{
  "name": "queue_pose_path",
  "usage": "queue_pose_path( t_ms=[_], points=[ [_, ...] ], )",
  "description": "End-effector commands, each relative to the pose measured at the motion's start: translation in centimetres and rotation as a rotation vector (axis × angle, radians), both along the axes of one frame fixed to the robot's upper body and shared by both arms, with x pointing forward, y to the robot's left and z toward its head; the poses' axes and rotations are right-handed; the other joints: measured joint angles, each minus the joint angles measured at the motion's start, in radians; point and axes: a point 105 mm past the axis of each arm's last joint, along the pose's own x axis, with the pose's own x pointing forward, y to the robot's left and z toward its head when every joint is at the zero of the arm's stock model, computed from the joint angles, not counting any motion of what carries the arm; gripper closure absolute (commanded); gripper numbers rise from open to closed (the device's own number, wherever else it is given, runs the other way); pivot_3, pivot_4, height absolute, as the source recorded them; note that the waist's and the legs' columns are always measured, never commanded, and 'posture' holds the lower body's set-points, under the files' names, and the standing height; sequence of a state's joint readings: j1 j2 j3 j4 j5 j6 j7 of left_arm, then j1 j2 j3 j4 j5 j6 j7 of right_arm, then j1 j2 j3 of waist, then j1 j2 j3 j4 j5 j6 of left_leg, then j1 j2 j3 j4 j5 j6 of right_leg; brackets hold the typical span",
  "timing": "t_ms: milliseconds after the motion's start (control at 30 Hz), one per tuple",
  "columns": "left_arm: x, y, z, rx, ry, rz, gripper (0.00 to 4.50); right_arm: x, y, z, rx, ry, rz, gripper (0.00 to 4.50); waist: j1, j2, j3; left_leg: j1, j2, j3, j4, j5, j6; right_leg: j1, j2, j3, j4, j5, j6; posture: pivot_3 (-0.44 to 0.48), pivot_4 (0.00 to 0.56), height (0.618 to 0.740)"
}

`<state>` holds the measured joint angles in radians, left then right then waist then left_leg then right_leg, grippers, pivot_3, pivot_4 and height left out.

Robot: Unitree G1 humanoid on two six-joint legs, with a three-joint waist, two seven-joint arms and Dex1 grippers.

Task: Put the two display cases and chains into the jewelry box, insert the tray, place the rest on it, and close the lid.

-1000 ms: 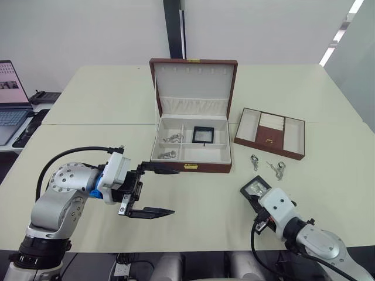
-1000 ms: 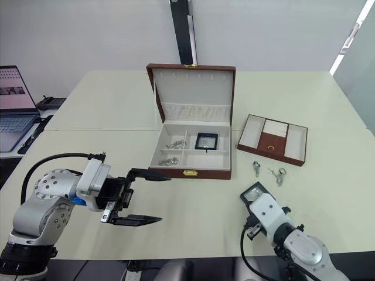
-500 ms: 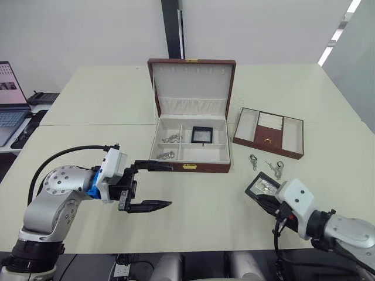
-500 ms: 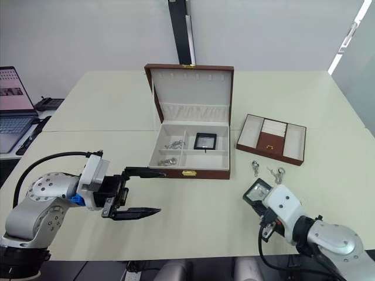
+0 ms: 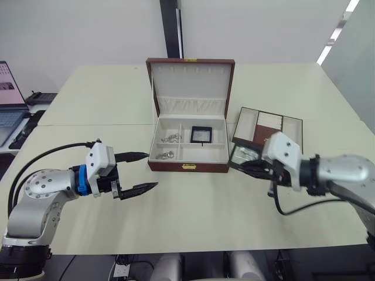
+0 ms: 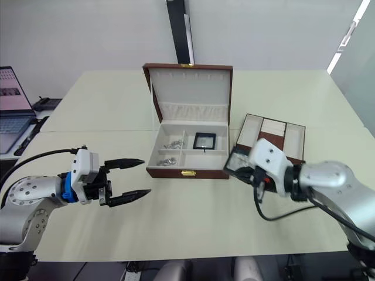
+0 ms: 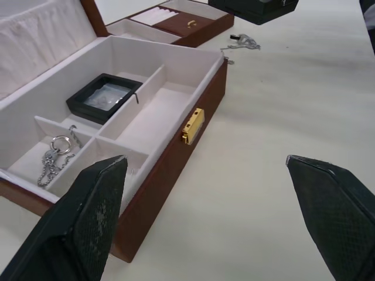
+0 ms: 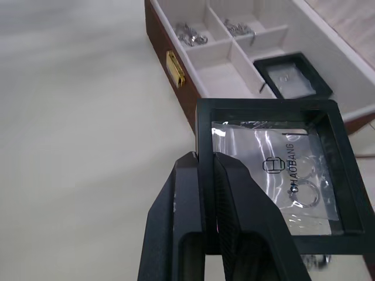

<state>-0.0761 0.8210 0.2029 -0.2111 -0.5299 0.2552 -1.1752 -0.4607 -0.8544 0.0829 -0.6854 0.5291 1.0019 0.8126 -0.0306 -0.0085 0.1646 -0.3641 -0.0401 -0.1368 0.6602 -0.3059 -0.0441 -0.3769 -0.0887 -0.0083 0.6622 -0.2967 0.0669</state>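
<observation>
One open jewelry box (image 5: 188, 146) holding two chains (image 5: 170, 138) and one display case (image 5: 201, 134), one tray (image 5: 275, 126) right, right tool (image 8: 206, 175) pinching second display case (image 8: 275, 170), left tool (image 5: 140, 171) spread wide, empty.

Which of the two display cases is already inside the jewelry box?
The display case lying flat in the jewelry box's back right compartment. The other display case is clamped by its edge in the right gripper, outside the box.

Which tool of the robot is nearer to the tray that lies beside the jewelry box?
The right tool, shut on a display case, is just in front of the tray. The left tool is open, to the left of the jewelry box.
</observation>
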Motion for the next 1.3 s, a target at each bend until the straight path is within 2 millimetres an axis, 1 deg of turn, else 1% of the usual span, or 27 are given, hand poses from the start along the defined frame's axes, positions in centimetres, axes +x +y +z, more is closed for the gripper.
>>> queue_pose_path(
  t_ms=[33, 67, 200, 333, 433, 567, 900, 1167, 1300],
  points=[
    [-0.1, -0.3, 1.2, 0.011, -0.047, -0.008, 0.00, 1.1, 2.1, 0.7, -0.002, -0.024, 0.098, 4.50, -0.001, 0.000, 0.000, 0.000, 0.000, 0.000, 0.000, 0.000, 0.000, 0.000, 0.000, 0.000, 0.000, 0.000, 0.000, 0.000, 0.150, 0.740],
    [-0.1, -0.3, 1.3, 0.012, -0.050, -0.005, 0.00, 1.6, 2.7, 0.9, -0.003, -0.030, 0.118, 4.50, -0.001, 0.000, 0.000, 0.000, 0.000, 0.000, 0.000, 0.001, -0.003, -0.001, 0.000, 0.001, 0.000, 0.000, 0.000, 0.000, 0.150, 0.740],
    [0.1, -0.7, 2.0, 0.001, -0.051, 0.006, 0.00, 3.3, 4.8, 1.9, 0.003, -0.031, 0.183, 4.50, -0.002, 0.000, 0.000, -0.001, 0.000, 0.000, 0.000, 0.002, -0.003, -0.003, 0.000, 0.001, 0.001, 0.000, 0.000, 0.000, 0.150, 0.740],
    [0.3, -1.1, 2.2, -0.005, -0.039, 0.009, 0.00, 4.6, 6.3, 2.3, -0.022, -0.034, 0.244, 4.50, -0.001, 0.000, 0.000, -0.002, 0.000, -0.001, 0.000, 0.002, -0.004, -0.003, 0.000, 0.001, 0.001, 0.000, 0.000, 0.000, 0.150, 0.740],
    [0.6, -1.2, 2.4, -0.016, -0.038, 0.024, 0.00, 5.2, 7.0, 2.3, -0.044, -0.031, 0.280, 4.50, -0.003, 0.000, 0.000, -0.001, 0.000, -0.001, 0.000, 0.002, -0.004, -0.004, 0.000, 0.002, 0.002, 0.000, 0.000, 0.000, 0.150, 0.740],
    [0.8, -1.2, 2.6, -0.029, -0.041, 0.035, 0.00, 5.8, 7.5, 1.7, -0.074, -0.019, 0.310, 4.50, -0.003, 0.000, 0.000, -0.002, 0.000, -0.001, 0.000, 0.002, -0.004, -0.005, 0.000, 0.002, 0.002, 0.000, 0.000, 0.000, 0.150, 0.740],
    [0.6, -1.1, 1.7, -0.014, -0.034, 0.030, 0.00, 7.6, 8.1, -0.3, -0.140, 0.022, 0.355, 4.50, -0.004, 0.000, 0.000, -0.002, 0.000, 0.000, -0.001, 0.002, -0.004, -0.008, -0.001, 0.006, 0.003, 0.000, 0.000, 0.000, 0.150, 0.740],
    [0.6, -1.2, 1.7, -0.010, -0.037, 0.023, 0.00, 8.0, 8.4, -1.9, -0.158, 0.068, 0.363, 4.50, -0.004, 0.000, 0.000, -0.002, 0.000, 0.001, -0.001, 0.002, -0.004, -0.010, 0.000, 0.007, 0.004, 0.001, 0.000, 0.000, 0.150, 0.740],
    [0.6, -1.4, 1.8, -0.010, -0.041, 0.023, 0.00, 7.9, 8.4, -2.2, -0.156, 0.085, 0.369, 4.50, -0.004, 0.000, 0.000, -0.003, 0.000, 0.001, -0.001, 0.002, -0.004, -0.010, 0.000, 0.007, 0.004, 0.001, -0.001, 0.000, 0.150, 0.740]
  ],
)
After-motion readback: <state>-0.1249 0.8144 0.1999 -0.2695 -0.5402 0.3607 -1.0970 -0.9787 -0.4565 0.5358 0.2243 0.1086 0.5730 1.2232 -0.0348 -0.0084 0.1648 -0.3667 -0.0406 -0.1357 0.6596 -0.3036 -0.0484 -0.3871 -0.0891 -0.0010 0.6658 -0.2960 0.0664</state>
